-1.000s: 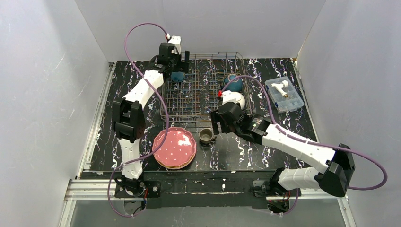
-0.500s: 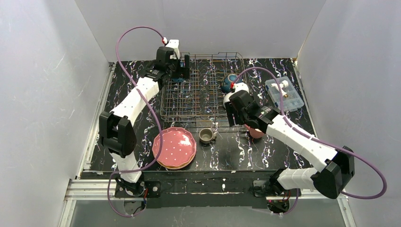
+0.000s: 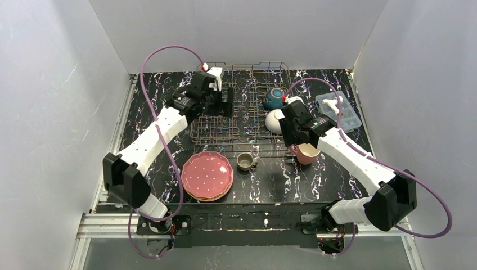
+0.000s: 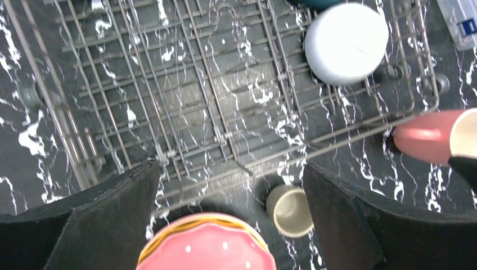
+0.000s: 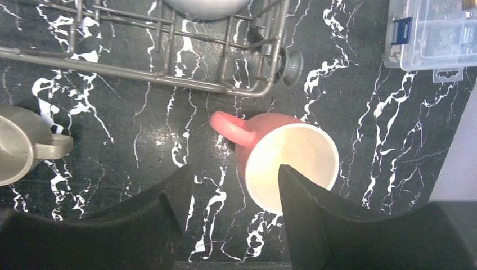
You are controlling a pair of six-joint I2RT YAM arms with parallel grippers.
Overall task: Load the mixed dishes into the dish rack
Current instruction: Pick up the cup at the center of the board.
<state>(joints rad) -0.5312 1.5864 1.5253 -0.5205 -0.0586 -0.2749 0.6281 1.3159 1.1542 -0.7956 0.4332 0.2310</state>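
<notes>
The grey wire dish rack (image 3: 236, 121) holds a teal bowl (image 3: 274, 98) and an upturned white bowl (image 3: 274, 120) at its right end. In front of it stand a pink mug (image 3: 305, 153), a grey-olive mug (image 3: 245, 161) and a stack of dotted plates (image 3: 207, 175), pink on top. My right gripper (image 5: 235, 171) hangs open over the pink mug (image 5: 289, 157), one finger above its mouth, the other left of its handle, gripping nothing. My left gripper (image 4: 229, 169) is wide open and empty above the rack (image 4: 185, 95), looking down on the white bowl (image 4: 346, 44), olive mug (image 4: 289, 210) and plates (image 4: 205, 244).
A clear plastic box (image 3: 339, 111) with a white item lies right of the rack, close to the pink mug and my right arm. White walls enclose the black marbled table (image 3: 140, 140). The rack's near right foot (image 5: 291, 66) stands just behind the mug.
My right arm swung from beside the olive mug to the pink mug, its jaws narrowing. My left gripper moved from the rack's far left corner towards the rack's middle.
</notes>
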